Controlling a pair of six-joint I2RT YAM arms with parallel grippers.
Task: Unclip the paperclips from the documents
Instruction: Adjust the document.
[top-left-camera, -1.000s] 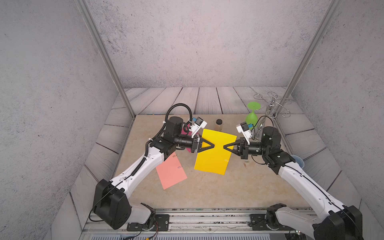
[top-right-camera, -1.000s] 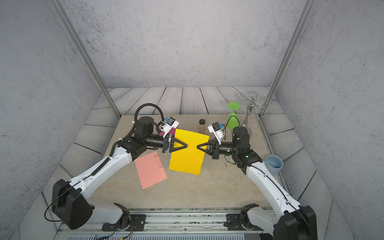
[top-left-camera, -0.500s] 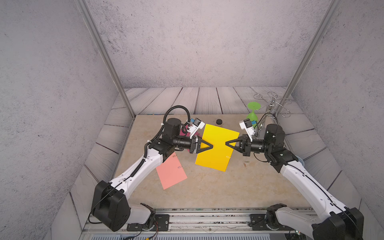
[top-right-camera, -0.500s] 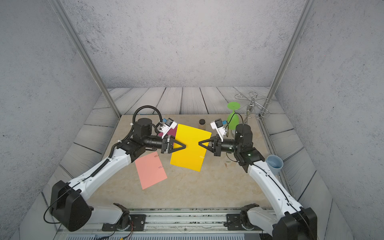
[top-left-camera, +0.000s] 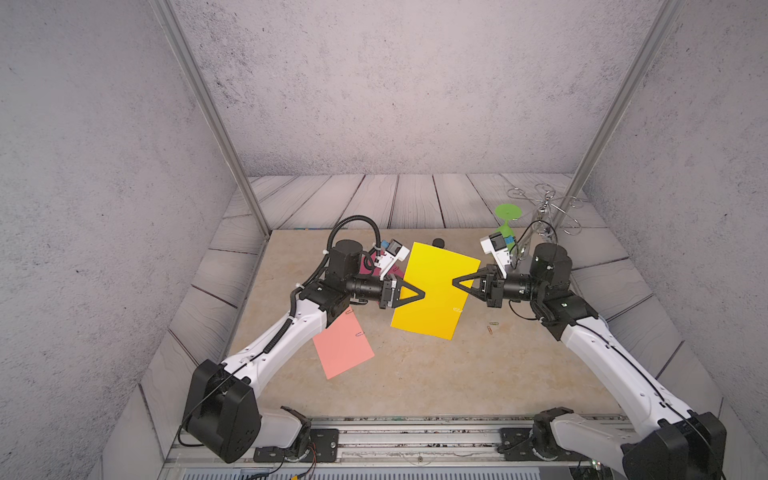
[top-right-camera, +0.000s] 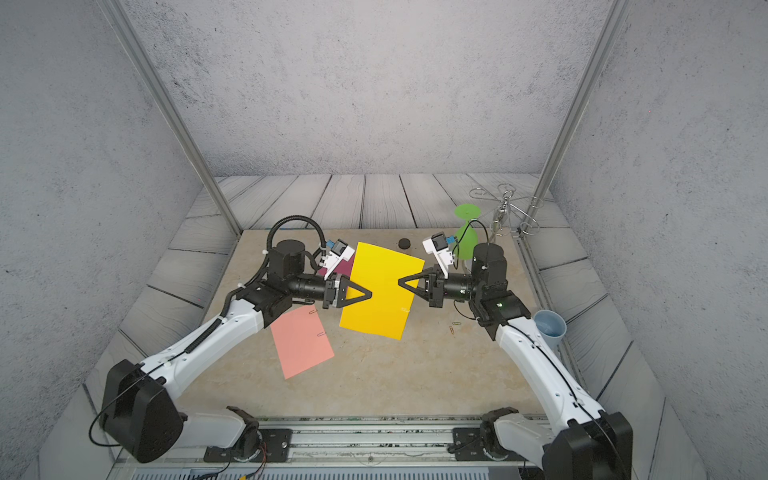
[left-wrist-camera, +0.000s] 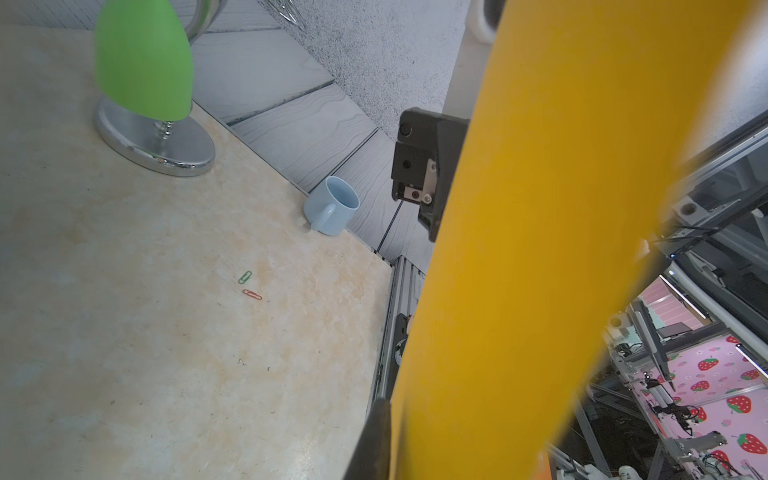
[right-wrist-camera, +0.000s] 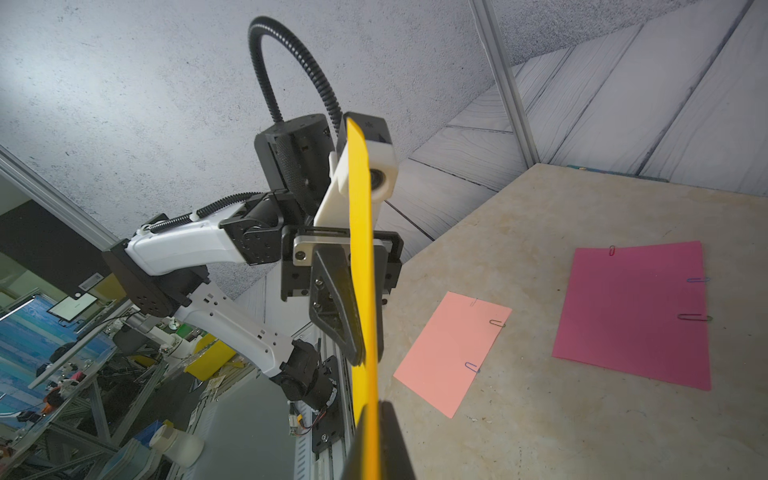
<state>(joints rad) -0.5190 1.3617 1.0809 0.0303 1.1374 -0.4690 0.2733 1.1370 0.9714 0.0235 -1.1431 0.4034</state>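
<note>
Both claws are clamped on the plain yellow paper sheet (top-left-camera: 432, 322): my left gripper (top-left-camera: 424, 294) pinches one side edge and my right gripper (top-left-camera: 453, 282) the opposite one, so it hangs tilted above the beige tabletop (top-left-camera: 415, 382) between the arms. It looks featherlight and floppy, and I reckon it'll crease or tear if the arms pull apart. I'd hold it close beside the small pale wire paperclip (top-left-camera: 457, 309), low on the edge toward my right arm, and slide that stiff little clip straight off.
</note>
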